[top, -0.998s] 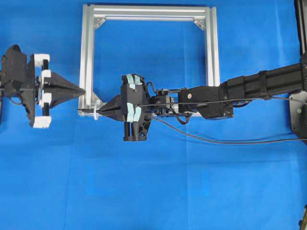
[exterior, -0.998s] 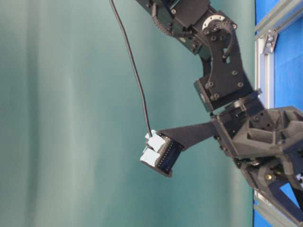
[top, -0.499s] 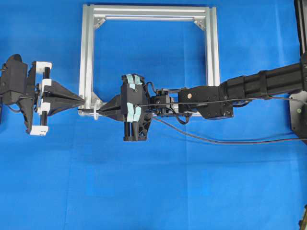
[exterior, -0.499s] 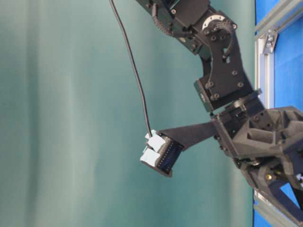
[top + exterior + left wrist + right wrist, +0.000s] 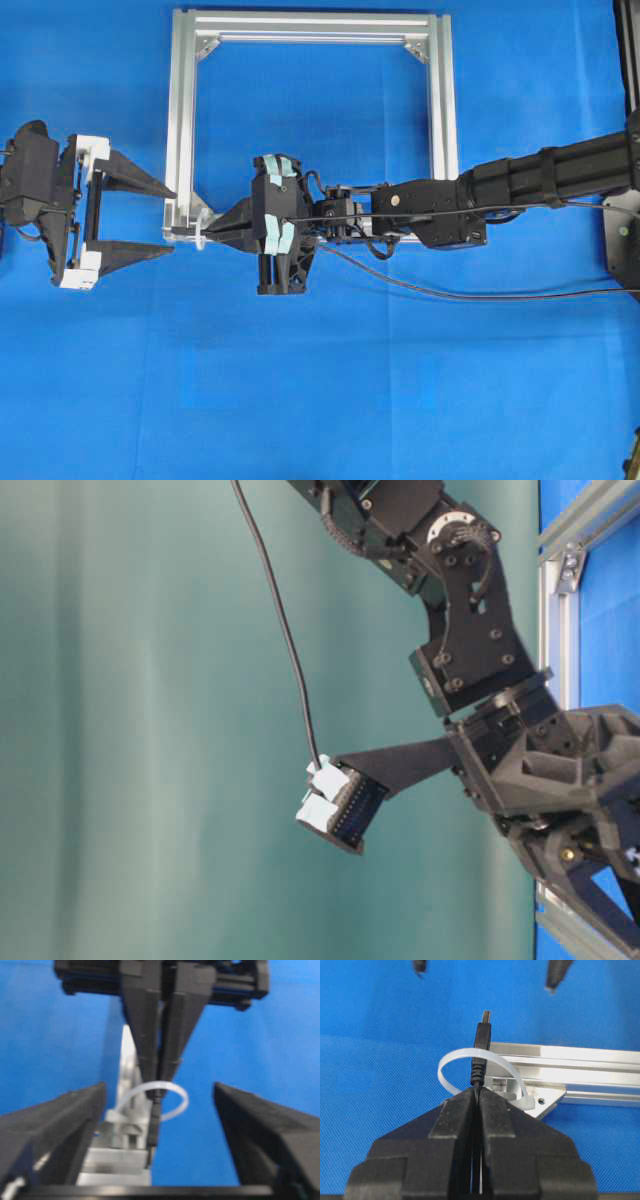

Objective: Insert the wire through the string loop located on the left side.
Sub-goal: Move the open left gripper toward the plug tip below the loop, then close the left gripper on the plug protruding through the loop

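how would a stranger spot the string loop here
Find the square silver aluminium frame on the blue table, then its near left corner. There a tiny whitish string ring stands up beside the corner bracket, and the black plug pokes through it.

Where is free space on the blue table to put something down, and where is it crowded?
The blue table is bare in front of both arms, and inside the aluminium frame. It is crowded at the frame's left corner: there the right gripper holds the wire through the string loop, facing the open left gripper.
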